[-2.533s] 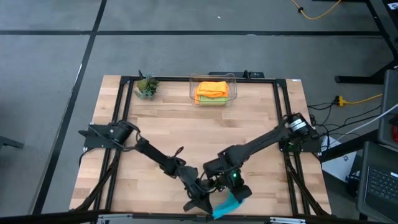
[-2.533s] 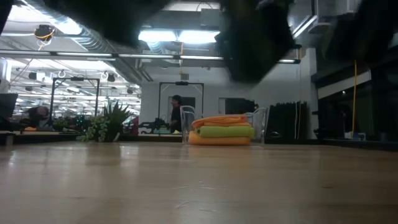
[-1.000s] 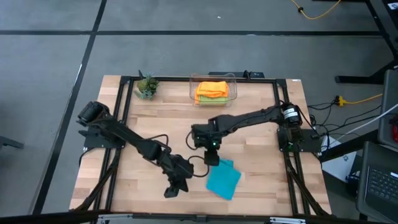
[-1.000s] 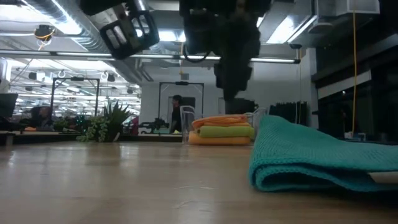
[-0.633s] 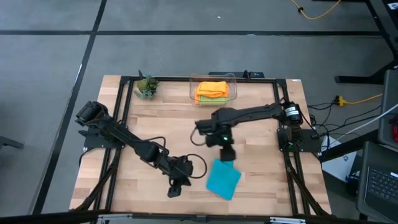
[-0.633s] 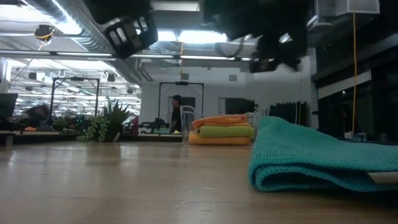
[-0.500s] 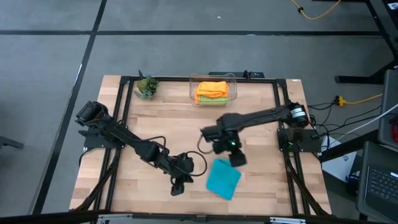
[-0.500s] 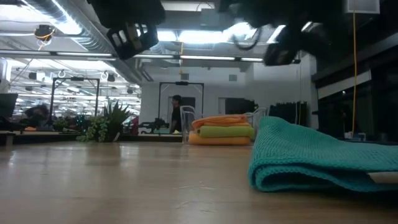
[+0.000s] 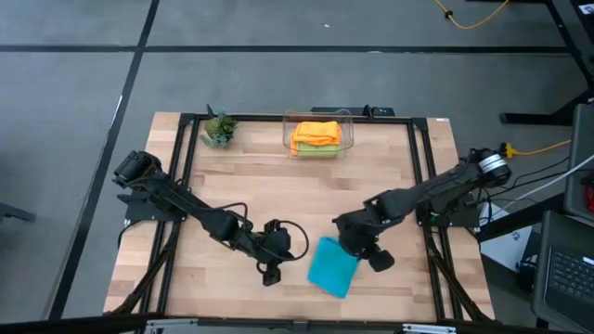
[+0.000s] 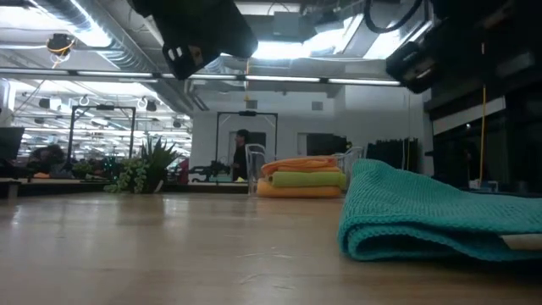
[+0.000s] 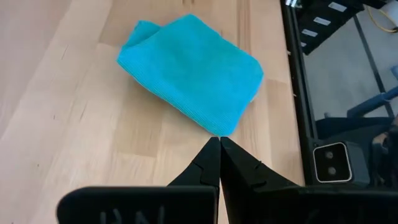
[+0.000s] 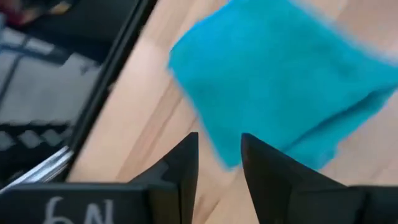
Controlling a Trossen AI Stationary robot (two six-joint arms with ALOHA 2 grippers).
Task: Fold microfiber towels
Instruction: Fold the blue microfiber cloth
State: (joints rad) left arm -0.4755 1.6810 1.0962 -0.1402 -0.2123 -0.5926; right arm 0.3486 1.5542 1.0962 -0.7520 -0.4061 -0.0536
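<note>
While the folded teal towel (image 9: 332,266) lay at the frame's lower centre, the right gripper (image 9: 380,260), fingers parted and empty, hovered just to its right, nearer than the closed left gripper (image 9: 270,276) on its left.

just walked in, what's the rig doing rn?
Towel folding. A folded teal towel lies on the table near its front edge, with no gripper on it. The left gripper sits shut beside it on one side; the right gripper is on the other side, fingers apart and empty. The orange and green towels are stacked folded in the clear bin at the back.
</note>
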